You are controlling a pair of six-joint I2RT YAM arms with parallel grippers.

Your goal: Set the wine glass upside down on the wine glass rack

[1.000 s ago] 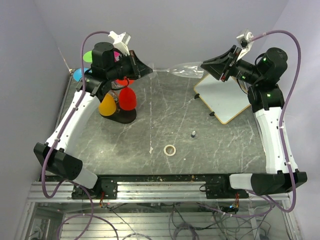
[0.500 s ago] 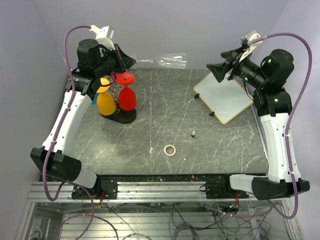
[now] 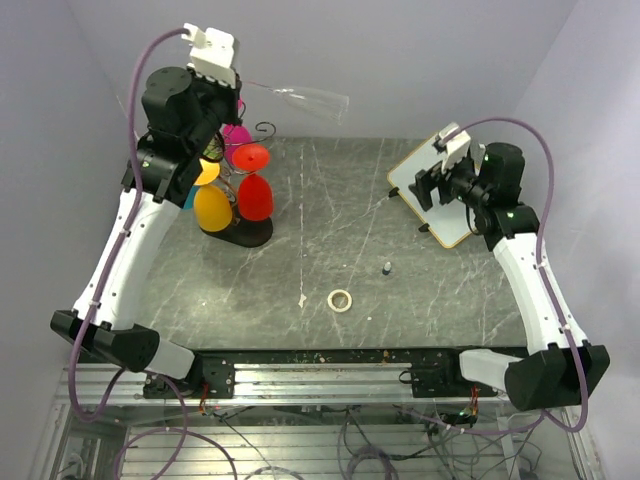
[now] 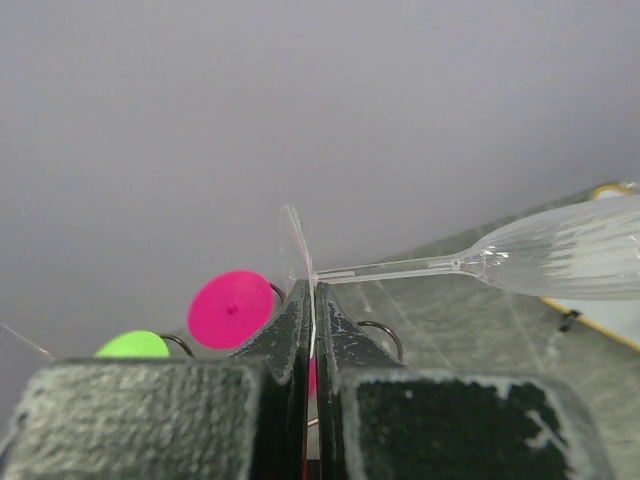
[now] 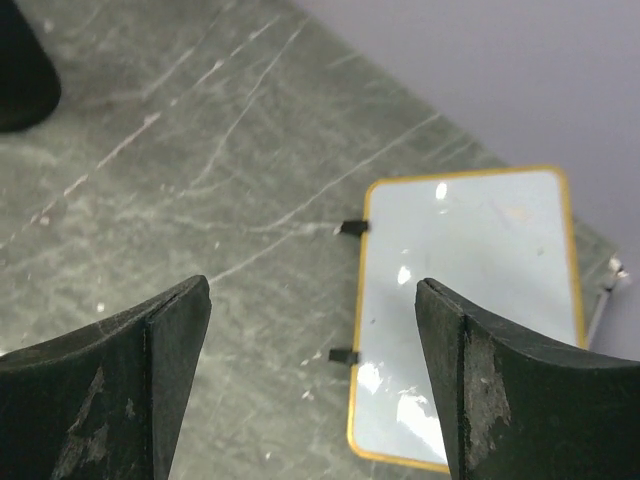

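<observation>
We saw the left gripper (image 4: 311, 303) clamped on the foot of the wine glass (image 4: 560, 262); the right gripper (image 5: 312, 385) gaped wide, empty.

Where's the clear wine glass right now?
Top view, back left: the clear wine glass lies sideways, foot pinched in the left end effector, raised beside the wine glass rack.

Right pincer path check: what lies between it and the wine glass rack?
Top view: the white board's edge, then bare table between the right pincer and rack; tape ring lies off that line.
</observation>
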